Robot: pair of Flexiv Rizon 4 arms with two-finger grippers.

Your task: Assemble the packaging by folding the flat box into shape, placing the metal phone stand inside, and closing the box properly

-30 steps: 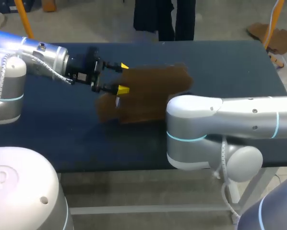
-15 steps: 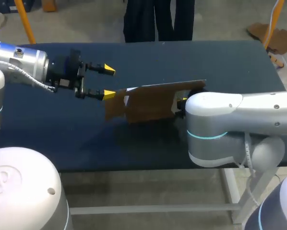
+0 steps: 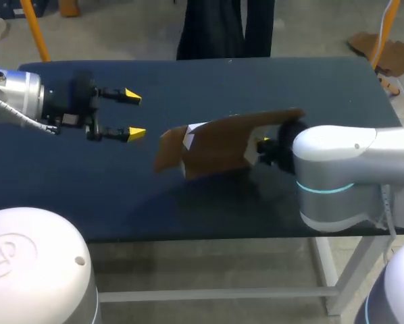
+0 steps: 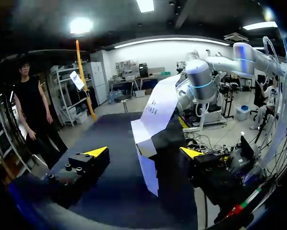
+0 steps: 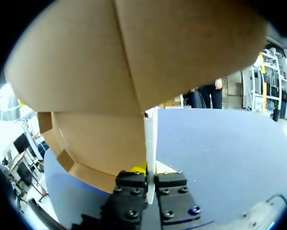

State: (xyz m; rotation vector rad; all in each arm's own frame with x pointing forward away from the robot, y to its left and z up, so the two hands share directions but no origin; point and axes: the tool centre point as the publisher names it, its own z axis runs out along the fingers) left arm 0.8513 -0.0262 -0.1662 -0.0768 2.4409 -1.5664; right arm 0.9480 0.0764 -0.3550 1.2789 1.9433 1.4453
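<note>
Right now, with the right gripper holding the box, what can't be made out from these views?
- Metal phone stand: in no view; in the right wrist view the cardboard box blocks part of the table.
- Right gripper: in the head view partly hidden behind the box and its own arm.
- How far the box is folded: every view shows only some panels, the rest turned away.

Even overhead light, soft shadow beneath the box (image 3: 222,145) on the dark table (image 3: 310,88), ceiling lamps (image 4: 81,25) glaring white in left wrist view
</note>
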